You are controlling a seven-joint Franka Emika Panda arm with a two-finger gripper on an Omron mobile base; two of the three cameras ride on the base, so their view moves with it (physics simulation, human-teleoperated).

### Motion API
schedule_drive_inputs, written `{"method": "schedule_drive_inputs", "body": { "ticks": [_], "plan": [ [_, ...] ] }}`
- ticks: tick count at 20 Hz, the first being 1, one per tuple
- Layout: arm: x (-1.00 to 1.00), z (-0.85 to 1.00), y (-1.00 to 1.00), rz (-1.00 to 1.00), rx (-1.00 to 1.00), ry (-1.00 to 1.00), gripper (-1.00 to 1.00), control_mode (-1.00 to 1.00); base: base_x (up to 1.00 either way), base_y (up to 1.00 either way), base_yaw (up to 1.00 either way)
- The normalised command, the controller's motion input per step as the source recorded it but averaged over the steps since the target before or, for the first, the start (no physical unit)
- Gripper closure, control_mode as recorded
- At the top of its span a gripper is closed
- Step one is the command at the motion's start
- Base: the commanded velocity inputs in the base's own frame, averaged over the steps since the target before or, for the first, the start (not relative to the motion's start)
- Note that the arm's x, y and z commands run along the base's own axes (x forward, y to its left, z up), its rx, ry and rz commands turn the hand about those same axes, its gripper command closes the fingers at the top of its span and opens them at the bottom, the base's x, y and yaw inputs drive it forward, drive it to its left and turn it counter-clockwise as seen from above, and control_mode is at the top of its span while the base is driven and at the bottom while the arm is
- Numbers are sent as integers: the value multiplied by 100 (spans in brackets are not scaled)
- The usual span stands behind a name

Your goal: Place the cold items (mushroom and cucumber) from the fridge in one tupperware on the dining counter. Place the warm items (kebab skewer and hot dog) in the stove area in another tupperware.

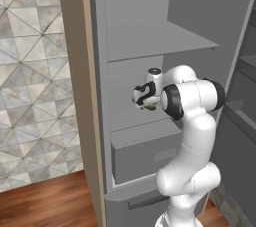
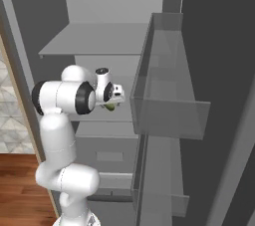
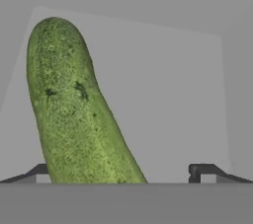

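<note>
The fridge (image 1: 150, 41) stands open, and my arm reaches onto its middle shelf (image 2: 94, 93). In the hand view the dark green cucumber (image 3: 74, 109) lies on the grey shelf, very close and slanting away to the upper left. My gripper (image 3: 122, 171) is open, and the cucumber's near end sits between the two fingertips, closer to the left one (image 3: 42, 171). In the left base view a bit of green, the cucumber (image 1: 149, 106), peeks out under the hand. The mushroom, kebab skewer, hot dog, tupperware and dining counter are out of view.
The fridge door (image 2: 169, 105) hangs open on the right with clear shelf bins. A grey drawer (image 1: 145, 156) sits under the shelf and another shelf (image 1: 160, 41) above it. The tan side panel (image 1: 80, 96), tiled wall (image 1: 30, 71) and wood floor (image 1: 45, 201) lie to the left.
</note>
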Motion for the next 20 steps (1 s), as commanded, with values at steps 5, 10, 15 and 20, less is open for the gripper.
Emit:
{"method": "schedule_drive_inputs", "body": {
  "ticks": [5,10,15,20],
  "plan": [
    [-12,-16,4,0,0,0,100,-100,0,0,0],
    [-38,-13,9,-1,0,-4,100,-100,0,0,0],
    [-98,-5,3,-16,0,-24,100,-100,0,0,0],
    [-99,44,3,-31,0,-15,100,-100,0,0,0]
  ]
}}
